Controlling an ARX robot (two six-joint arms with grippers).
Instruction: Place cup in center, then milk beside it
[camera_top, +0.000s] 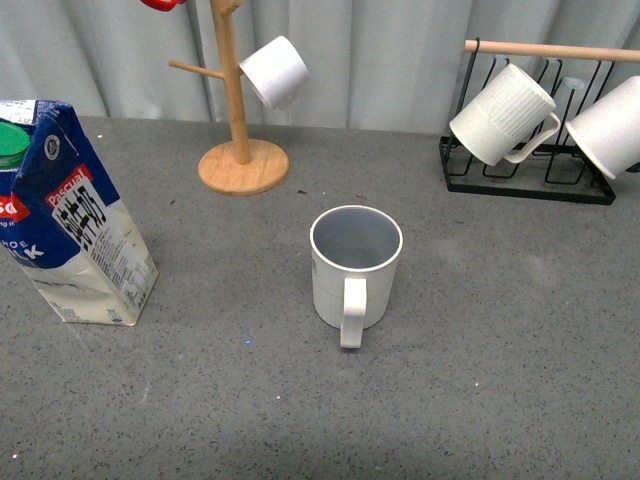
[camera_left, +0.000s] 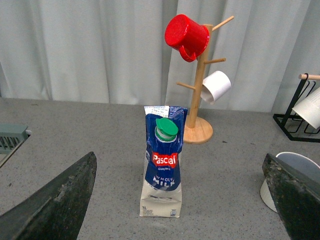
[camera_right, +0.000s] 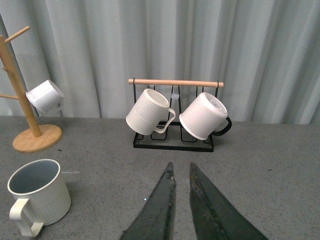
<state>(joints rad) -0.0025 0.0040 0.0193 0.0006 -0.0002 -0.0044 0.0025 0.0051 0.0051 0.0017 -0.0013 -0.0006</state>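
While the cup (camera_top: 355, 265) stands upright near the middle of the grey table (camera_top: 500, 400), its handle turned toward the robot and its grey-blue inside showing, the milk (camera_top: 75, 215) stands well apart from it, off to the left. The carton is upright on its base, green cap on, with the red label facing the left wrist camera. From that camera the left gripper (camera_left: 179, 157) is spread wide, its dark fingers (camera_left: 55, 200) far out to either side of the carton and touching nothing. The right gripper (camera_right: 181, 165) has its fingers (camera_right: 155, 215) drawn almost together, only a thin slit between them and nothing in it; it hangs above bare table, with the cup off to one side. At the back, a wooden mug tree (camera_left: 199, 100) carries a red mug (camera_left: 186, 30) high up and a small white cup (camera_left: 217, 86) lower down. To the right of it a black wire rack (camera_right: 172, 142) with a wooden bar holds a ribbed mug (camera_right: 149, 111) and a smooth white mug (camera_right: 204, 116), both tipped at an angle.
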